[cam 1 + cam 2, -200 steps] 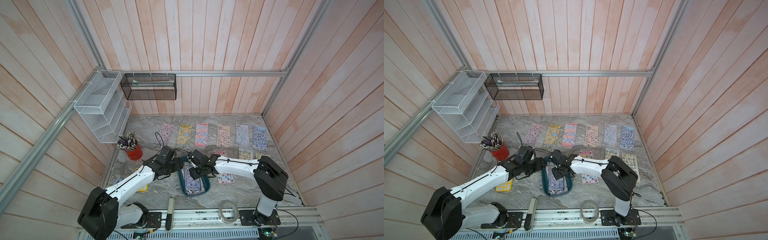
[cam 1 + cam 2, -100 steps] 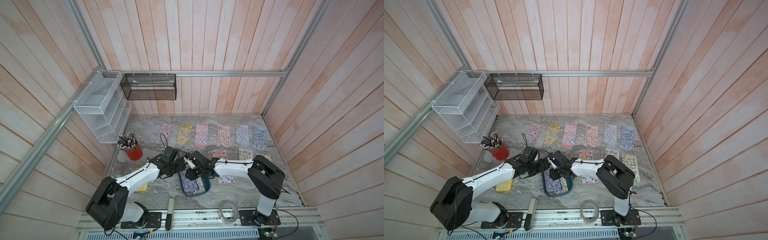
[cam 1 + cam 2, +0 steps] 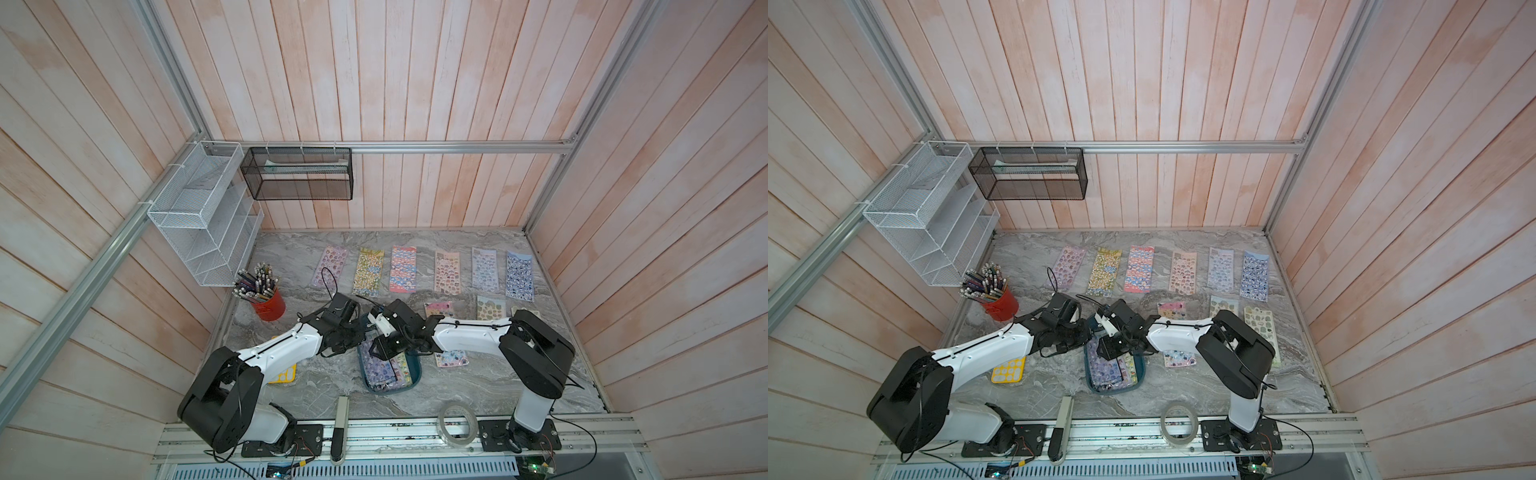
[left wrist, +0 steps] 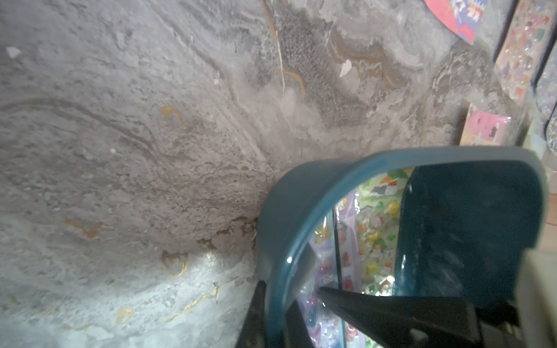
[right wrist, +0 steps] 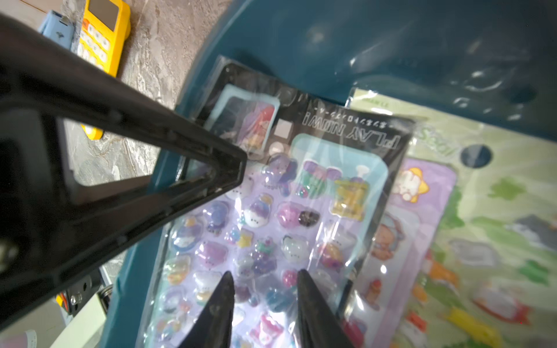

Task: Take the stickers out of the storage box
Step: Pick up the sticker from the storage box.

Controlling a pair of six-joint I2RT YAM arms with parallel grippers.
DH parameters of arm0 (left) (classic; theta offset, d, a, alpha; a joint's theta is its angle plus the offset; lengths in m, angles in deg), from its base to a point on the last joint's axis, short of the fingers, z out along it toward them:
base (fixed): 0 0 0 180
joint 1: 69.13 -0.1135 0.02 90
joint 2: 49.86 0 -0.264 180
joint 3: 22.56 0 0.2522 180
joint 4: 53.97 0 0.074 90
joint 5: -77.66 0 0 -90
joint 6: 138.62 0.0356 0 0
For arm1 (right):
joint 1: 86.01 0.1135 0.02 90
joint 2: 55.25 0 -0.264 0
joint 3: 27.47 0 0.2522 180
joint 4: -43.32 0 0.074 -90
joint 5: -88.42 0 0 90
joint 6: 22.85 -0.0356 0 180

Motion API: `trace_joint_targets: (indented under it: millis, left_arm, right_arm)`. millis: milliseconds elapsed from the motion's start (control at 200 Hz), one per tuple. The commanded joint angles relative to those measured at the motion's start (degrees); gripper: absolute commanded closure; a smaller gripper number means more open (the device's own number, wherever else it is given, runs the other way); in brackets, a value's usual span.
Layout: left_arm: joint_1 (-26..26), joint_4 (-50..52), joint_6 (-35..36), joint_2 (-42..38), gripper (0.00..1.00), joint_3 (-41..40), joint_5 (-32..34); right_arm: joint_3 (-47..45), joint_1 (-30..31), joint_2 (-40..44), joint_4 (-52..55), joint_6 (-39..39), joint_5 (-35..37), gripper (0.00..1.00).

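The left claw (image 4: 291,289) is closed on the wall of the storage box (image 4: 301,192). In the left wrist view one black finger (image 4: 256,304) sits outside the teal wall and the other lies inside, with the rim pinched between them. In both top views this claw (image 3: 359,332) meets the box at its far left corner.

The right claw (image 5: 263,280) hangs over the inside of the box with its jaws parted. In the right wrist view its two dark fingertips (image 5: 223,289) stand a little apart, pointing down at the top purple sheet (image 5: 271,217). Nothing is caught between them, and I cannot tell whether the tips touch the sleeve. Beside that sheet, a finger of the left claw reaches in over the box wall.

The storage box (image 3: 413,372) lies on the table (image 3: 478,382), at the near middle. The stickers (image 3: 384,370) left in it are a loose overlapping stack, with a green sheet (image 5: 497,211) partly under the purple one. Six more sheets (image 3: 403,270) lie in a row at the far side of the table. A few others (image 3: 491,307) lie nearer, to the right of the box.
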Motion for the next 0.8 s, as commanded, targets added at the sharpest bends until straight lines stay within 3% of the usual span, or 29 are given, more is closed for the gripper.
trace_joint_targets:
  millis: [0, 140, 430, 605, 795]
  left_arm:
    - [0.2, -0.7, -0.3, -0.5, 0.94, 1.9, -0.9]
    - [0.2, -0.4, -0.2, -0.7, 0.94, 1.9, -0.8]
    - [0.2, -0.5, -0.3, -1.3, 0.94, 2.0, -0.5]
    - [0.2, -0.8, -0.2, -1.4, 0.94, 1.5, -0.5]
    - [0.1, -2.6, -0.6, -0.3, 0.94, 1.2, -2.0]
  right_arm:
    - [0.3, -0.4, 2.7, 7.6, 2.2, 4.1, 0.63]
    - [0.0, -0.7, 3.7, 11.6, 2.3, 5.7, 0.62]
    - [3.4, -0.6, -2.3, 14.6, -0.1, 7.0, 0.61]
    - [7.5, 0.0, -5.3, 19.5, -1.3, 12.5, 0.57]
    - [6.3, 0.0, -7.1, 14.8, -1.5, 1.6, 0.58]
